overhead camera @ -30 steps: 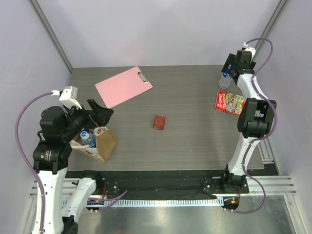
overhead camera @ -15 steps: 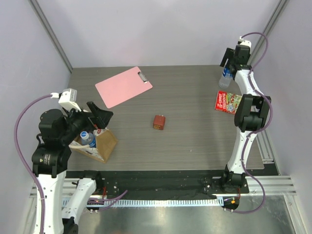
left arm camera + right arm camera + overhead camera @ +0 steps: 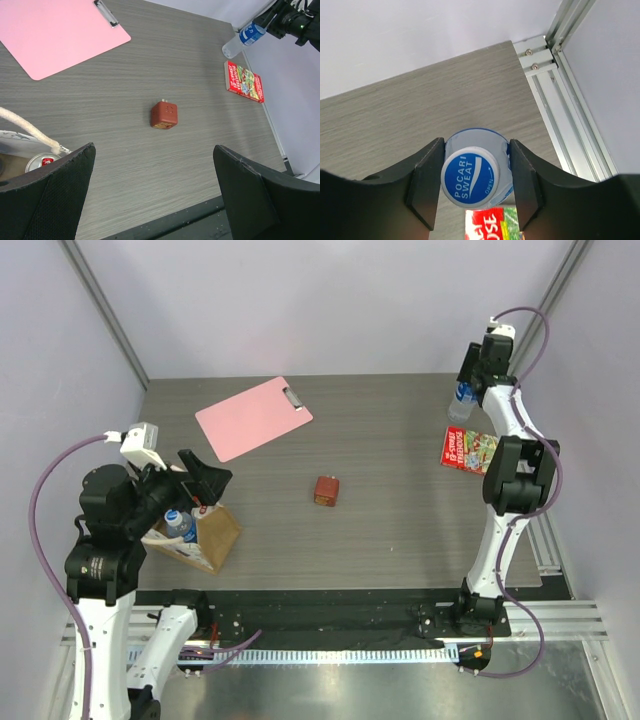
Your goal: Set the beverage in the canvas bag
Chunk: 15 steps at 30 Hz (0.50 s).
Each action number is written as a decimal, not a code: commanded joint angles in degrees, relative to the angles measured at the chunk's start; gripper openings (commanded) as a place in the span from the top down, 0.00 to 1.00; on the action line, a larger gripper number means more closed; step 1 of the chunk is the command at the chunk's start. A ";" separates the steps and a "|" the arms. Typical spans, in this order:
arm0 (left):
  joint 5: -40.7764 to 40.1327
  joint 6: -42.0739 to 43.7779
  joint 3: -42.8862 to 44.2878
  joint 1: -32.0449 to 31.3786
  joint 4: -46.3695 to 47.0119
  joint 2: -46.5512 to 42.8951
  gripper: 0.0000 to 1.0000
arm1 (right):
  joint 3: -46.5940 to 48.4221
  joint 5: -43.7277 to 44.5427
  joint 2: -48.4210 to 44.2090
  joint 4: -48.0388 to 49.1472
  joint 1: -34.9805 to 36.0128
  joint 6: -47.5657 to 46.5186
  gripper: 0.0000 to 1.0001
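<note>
The beverage is a clear bottle with a blue Pocari Sweat cap (image 3: 470, 176). It is at the far right of the table (image 3: 459, 403) and shows tilted in the left wrist view (image 3: 243, 39). My right gripper (image 3: 476, 175) is shut on its neck from above (image 3: 466, 388). The tan canvas bag (image 3: 205, 538) stands at the near left and holds a blue-capped bottle (image 3: 178, 522) and a can (image 3: 42, 161). Its cream handle (image 3: 25, 131) shows in the left wrist view. My left gripper (image 3: 205, 476) is open and empty just above the bag (image 3: 154, 150).
A small reddish-brown box (image 3: 325, 490) sits mid-table. A pink clipboard (image 3: 252, 416) lies at the back left. A red book (image 3: 469, 450) lies just in front of the held bottle. The table's right edge and a metal rail (image 3: 565, 100) are close to the bottle.
My right wrist has shifted slightly up and back at the far right corner, staying on the bottle. The left arm has barely moved.
</note>
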 commanded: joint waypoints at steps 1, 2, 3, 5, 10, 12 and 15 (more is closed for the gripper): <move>0.62 -0.63 -0.57 -0.14 0.86 -0.79 0.00 | -3.80 1.05 -8.97 0.17 2.67 -0.27 0.71; 0.62 -0.71 -0.83 -0.14 1.21 -0.97 0.00 | -5.37 0.44 -10.81 0.09 3.37 -0.01 0.72; 0.88 -0.80 -1.01 -0.14 1.39 -1.06 0.00 | -6.43 0.26 -11.78 0.00 4.42 0.34 0.73; 0.71 -0.89 -1.80 -0.23 1.91 -1.23 0.00 | -9.24 -0.09 -14.15 0.17 5.75 1.83 0.74; -0.52 -0.36 -2.15 -0.14 1.30 -0.01 0.00 | -21.89 -0.62 -23.03 3.06 11.89 1.58 0.76; -0.61 -0.36 -1.98 -0.14 0.86 0.52 0.00 | -26.82 0.78 -25.06 6.67 13.04 0.18 0.80; -0.70 -1.06 -2.24 -0.23 1.12 -0.09 0.00 | -27.89 0.79 -26.38 6.42 13.49 0.34 0.86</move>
